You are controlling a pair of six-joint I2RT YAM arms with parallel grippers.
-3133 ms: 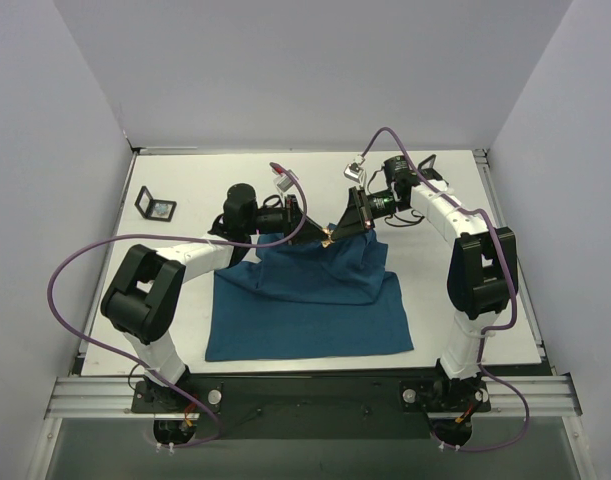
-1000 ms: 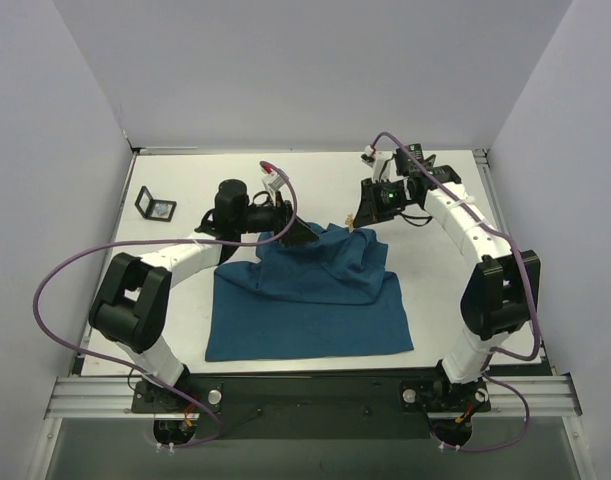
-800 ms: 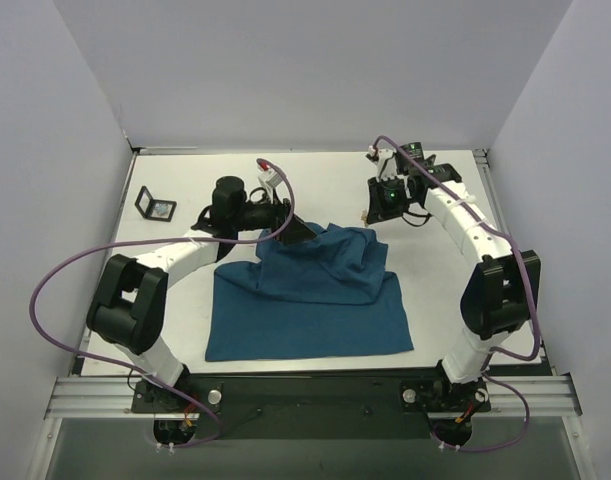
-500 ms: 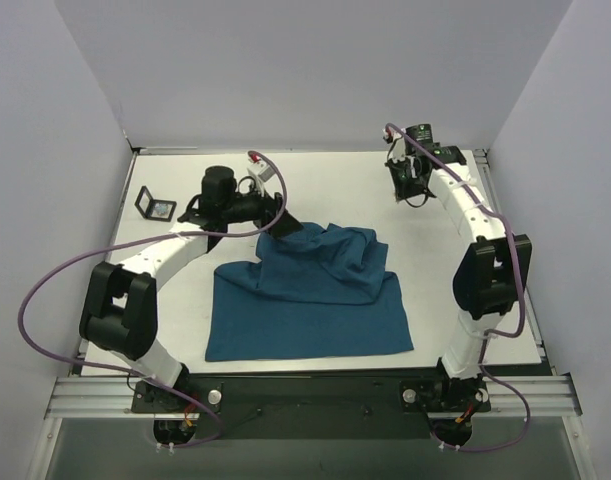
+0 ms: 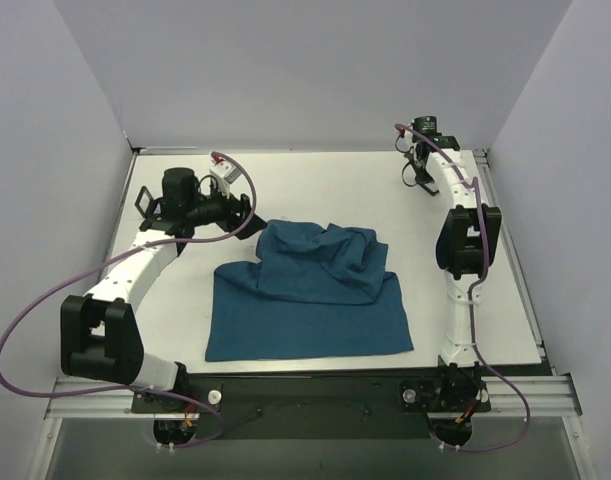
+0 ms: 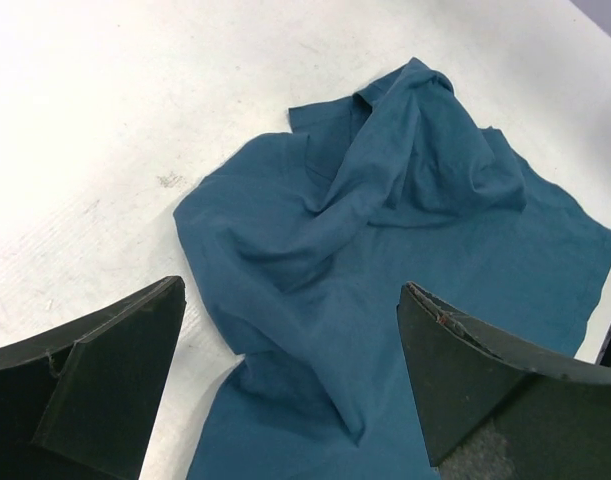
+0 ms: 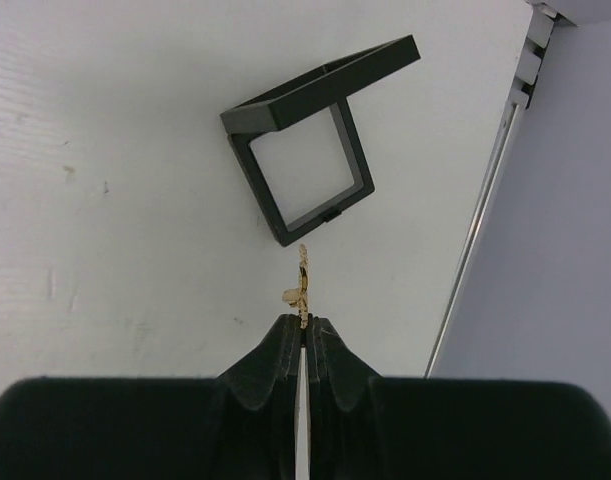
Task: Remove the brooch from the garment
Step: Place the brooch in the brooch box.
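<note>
The dark teal garment (image 5: pixel 315 285) lies crumpled on the white table, and in the left wrist view the garment (image 6: pixel 385 230) fills the middle. My left gripper (image 5: pixel 247 206) hangs to its left and above it, open, with nothing between the fingers (image 6: pixel 95 385). At the far right back corner my right gripper (image 5: pixel 422 178) is shut on the brooch (image 7: pixel 302 285), a tiny gold ornament sticking out of the fingertips (image 7: pixel 320 335). The brooch is clear of the garment and hangs just short of an open black square frame (image 7: pixel 305 175). In the top view the brooch is too small to make out.
Another black square frame (image 5: pixel 145 203) stands at the far left, partly behind my left arm. The table's right rail (image 7: pixel 485 230) and the enclosure wall (image 7: pixel 575 250) run close to my right gripper. Purple cables loop off both arms.
My right arm carried the brooch from the garment's top edge to the far right back corner. My left gripper opened wide and pulled back left; the lifted cloth dropped in folds.
</note>
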